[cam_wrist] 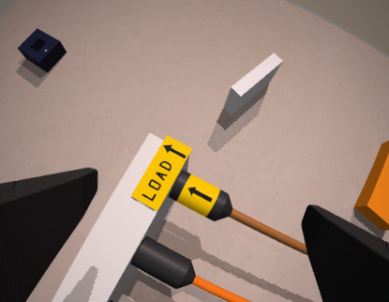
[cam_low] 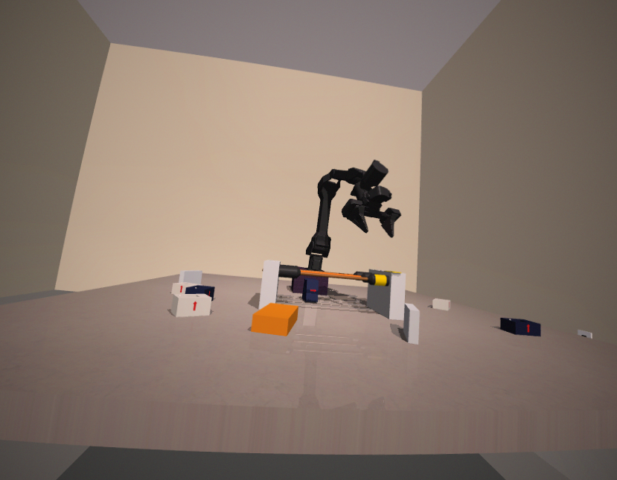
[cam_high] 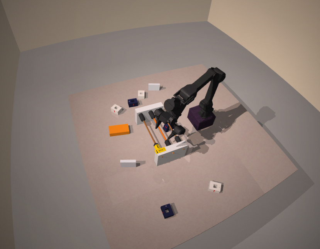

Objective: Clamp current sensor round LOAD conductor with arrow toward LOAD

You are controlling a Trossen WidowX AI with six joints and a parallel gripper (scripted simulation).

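The LOAD conductor (cam_high: pixel 148 131) (cam_wrist: pixel 268 230) is the left one of three rods in a white rack (cam_high: pixel 171 156) (cam_wrist: pixel 106 252). Its near end carries a yellow sleeve (cam_wrist: pixel 201 195) (cam_low: pixel 380 279) and a yellow LOAD marker (cam_high: pixel 160 149) (cam_wrist: pixel 160 173). A dark blue sensor with a red arrow (cam_high: pixel 166 126) (cam_low: pixel 309 291) stands on the table by the rack's right rod, partly hidden by the arm in the top view. My gripper (cam_high: pixel 164 131) (cam_low: pixel 377 231) (cam_wrist: pixel 201 199) is open and empty. It hangs well above the rack and looks down at the LOAD end.
An orange block (cam_high: pixel 119 129) (cam_low: pixel 275 318) (cam_wrist: pixel 381 186) lies left of the rack. A white slab (cam_high: pixel 127 163) (cam_wrist: pixel 256 83) lies near the LOAD end. More blue sensors (cam_high: pixel 166 210) (cam_high: pixel 132 102) and white ones (cam_high: pixel 215 187) (cam_high: pixel 117 109) are scattered about. The arm's purple base (cam_high: pixel 200 117) stands right of the rack.
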